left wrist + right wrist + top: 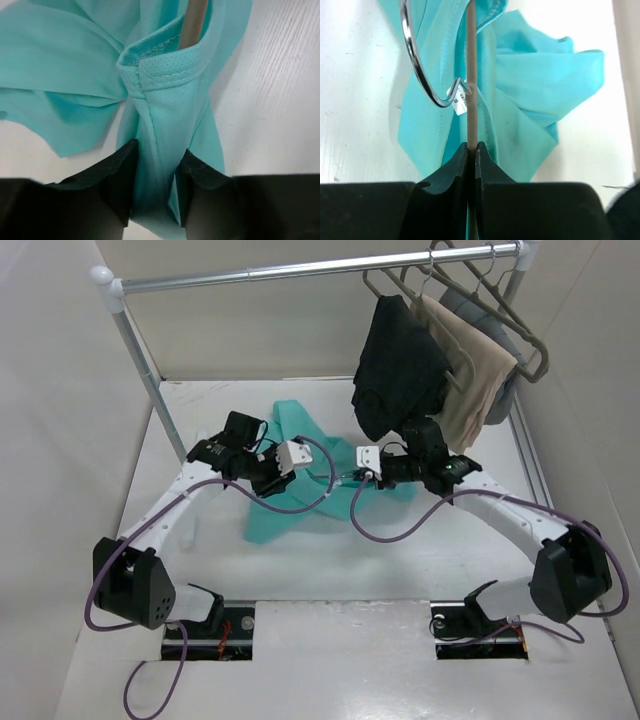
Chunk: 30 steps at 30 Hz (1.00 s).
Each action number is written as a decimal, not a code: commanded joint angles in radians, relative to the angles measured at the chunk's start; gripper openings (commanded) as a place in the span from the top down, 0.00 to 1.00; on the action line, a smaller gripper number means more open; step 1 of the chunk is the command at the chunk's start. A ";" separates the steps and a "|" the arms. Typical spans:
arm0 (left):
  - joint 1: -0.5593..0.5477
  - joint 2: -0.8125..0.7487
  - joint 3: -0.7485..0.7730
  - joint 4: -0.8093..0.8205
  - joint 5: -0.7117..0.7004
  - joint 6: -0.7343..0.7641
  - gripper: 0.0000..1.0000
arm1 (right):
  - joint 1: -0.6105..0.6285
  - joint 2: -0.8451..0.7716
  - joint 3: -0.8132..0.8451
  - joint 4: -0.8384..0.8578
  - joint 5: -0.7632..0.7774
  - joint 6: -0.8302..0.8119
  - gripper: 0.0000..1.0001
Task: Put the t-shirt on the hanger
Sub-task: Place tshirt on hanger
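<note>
The teal t-shirt [285, 518] lies crumpled on the white table between my two grippers. My left gripper [312, 468] is partly open around a fold of the t-shirt [165, 115] just below its stitched collar [160, 77]. The beige hanger [192, 22] pokes into the neck opening there. My right gripper [471, 146] is shut on the hanger's thin beige bar [471, 60], held over the t-shirt [535, 85]. The hanger's chrome hook [412, 65] curves out to the left, with a small white label [459, 102] at its base. In the top view, my right gripper [348, 476] faces the left one.
A metal clothes rail [300, 270] spans the back, with its post [150, 380] at the left. A black garment [400, 370], a beige garment [470, 380] and spare hangers [505, 300] hang at its right end, just behind my right arm.
</note>
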 commanded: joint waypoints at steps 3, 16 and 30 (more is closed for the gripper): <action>0.045 -0.029 0.093 0.016 -0.050 -0.068 0.54 | 0.029 -0.043 0.069 -0.076 0.029 0.073 1.00; 0.104 -0.309 0.072 0.417 -0.378 -0.529 0.00 | 0.095 0.048 0.285 0.022 0.257 0.468 1.00; 0.104 -0.473 0.066 0.115 -0.198 -0.578 0.05 | 0.233 0.299 0.476 0.635 0.936 1.145 1.00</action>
